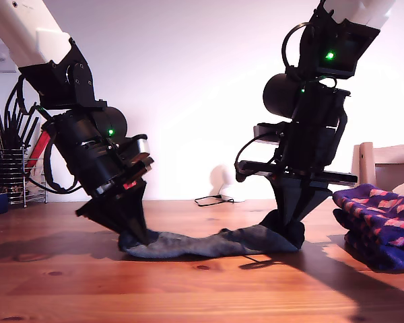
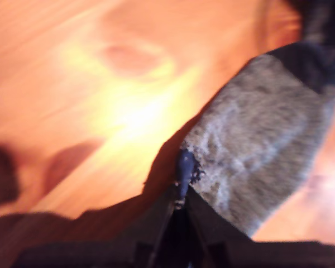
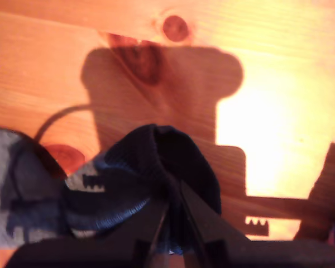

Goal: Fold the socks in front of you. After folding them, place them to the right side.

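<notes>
My first gripper is closed right down on the fuzzy grey edge of the grey sock, jaws meeting with just a pinch of fabric between. That's the arm at the exterior view's left. My second gripper is closed too, clamped on the dark ribbed end of the same sock, knit bunched up around the jaws; that's the arm at the exterior view's right. Both tips are down at the tabletop.

The sock lies stretched between the two, sagging flat on the wood in the middle. The checked socks, navy with pink-red diamonds, sit in a pile at the exterior view's right edge, apart from the second gripper.

Handling, as a judgement: it's light, limp and a bit stretchy, with no stiffness, so it'll droop and drag when lifted. You hold it at both ends, which suits bringing one end over the other. The pinches are thin, mind, especially the grey edge, so a hard pull could slip it out.

Materials: the grey part is fleecy and matte, looks inside out, can't be sure; the dark end is ribbed. The tabletop is varnished knotty wood, smooth, with glare and hard shadows
</notes>
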